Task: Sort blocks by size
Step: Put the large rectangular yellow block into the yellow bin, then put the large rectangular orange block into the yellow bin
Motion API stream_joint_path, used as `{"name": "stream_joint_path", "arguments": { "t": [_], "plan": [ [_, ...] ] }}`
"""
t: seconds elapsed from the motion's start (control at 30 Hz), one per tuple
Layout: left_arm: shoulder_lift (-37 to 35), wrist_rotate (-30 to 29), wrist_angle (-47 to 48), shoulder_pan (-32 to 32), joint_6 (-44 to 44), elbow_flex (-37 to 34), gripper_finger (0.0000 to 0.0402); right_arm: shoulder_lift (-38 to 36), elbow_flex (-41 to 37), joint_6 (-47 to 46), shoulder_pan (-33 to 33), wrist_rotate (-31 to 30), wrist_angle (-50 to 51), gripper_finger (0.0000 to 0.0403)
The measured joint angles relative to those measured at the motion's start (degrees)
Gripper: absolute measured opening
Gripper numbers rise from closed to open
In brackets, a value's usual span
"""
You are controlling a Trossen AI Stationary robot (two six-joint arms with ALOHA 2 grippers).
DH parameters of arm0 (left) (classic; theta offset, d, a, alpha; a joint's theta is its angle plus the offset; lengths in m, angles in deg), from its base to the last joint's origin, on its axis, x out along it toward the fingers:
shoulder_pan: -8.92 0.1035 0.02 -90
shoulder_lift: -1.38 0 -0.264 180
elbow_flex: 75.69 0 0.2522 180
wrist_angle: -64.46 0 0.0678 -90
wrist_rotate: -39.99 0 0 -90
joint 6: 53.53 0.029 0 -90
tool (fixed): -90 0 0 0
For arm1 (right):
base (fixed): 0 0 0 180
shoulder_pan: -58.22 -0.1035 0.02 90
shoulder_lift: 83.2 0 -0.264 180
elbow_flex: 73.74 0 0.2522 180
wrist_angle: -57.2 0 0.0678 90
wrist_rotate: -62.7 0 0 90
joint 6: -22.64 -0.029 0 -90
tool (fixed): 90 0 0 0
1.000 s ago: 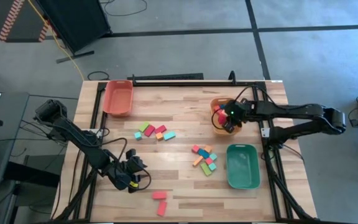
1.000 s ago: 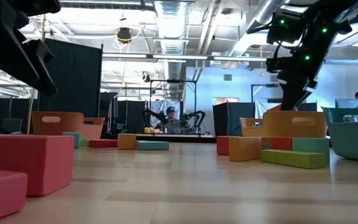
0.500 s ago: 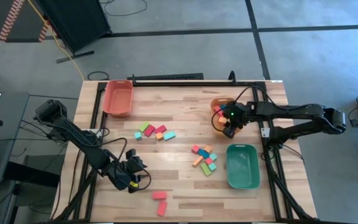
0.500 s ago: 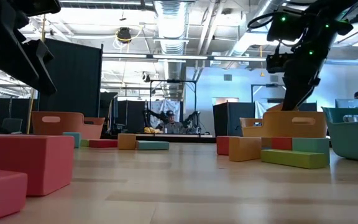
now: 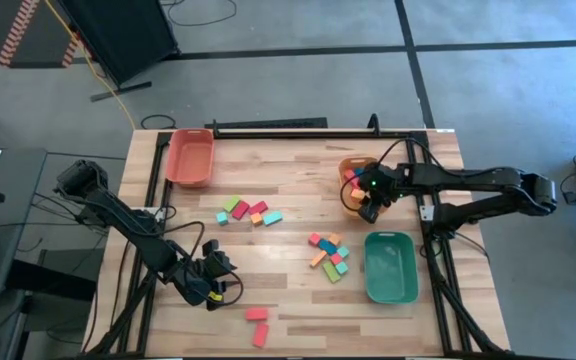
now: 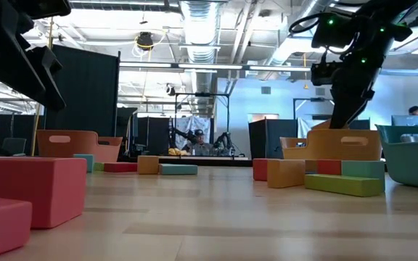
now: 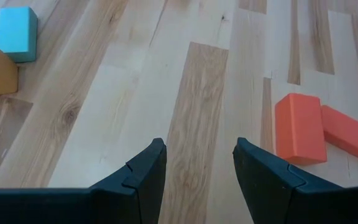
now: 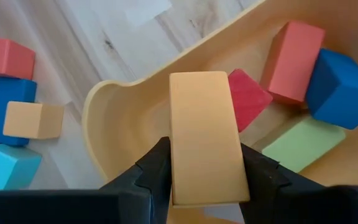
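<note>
Readable text: none in any view.
Labels or brands: none legible on the small solid-coloured blocks, the plastic trays, the dark arms or the wooden table.
Numbers and signs: none legible in the room beyond the table in the low view.

an orange block (image 8: 206, 138) sits over an orange tray (image 8: 129, 112) holding red, blue and green blocks. a red-orange tray (image 5: 189, 157), a green tray (image 5: 390, 267); pale striped wooden table (image 5: 288, 220).
</note>
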State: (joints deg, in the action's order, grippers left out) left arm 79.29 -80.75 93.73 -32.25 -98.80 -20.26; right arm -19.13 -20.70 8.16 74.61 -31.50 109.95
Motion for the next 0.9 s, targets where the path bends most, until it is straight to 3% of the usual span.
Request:
{"name": "stream_joint_path", "arguments": {
  "t": [0.5,0.9],
  "plan": [
    [0.0,2.2,-0.5,-0.2,-1.1,0.0,0.0178,0.0,0.0,-0.1,-0.3,1.5,0.1,0.017],
    [6.2,3.5,-11.2,-3.1,1.9,0.1,0.0178,0.0,0.0,-0.1,-0.3,1.5,0.6,0.0224]
  ]
}}
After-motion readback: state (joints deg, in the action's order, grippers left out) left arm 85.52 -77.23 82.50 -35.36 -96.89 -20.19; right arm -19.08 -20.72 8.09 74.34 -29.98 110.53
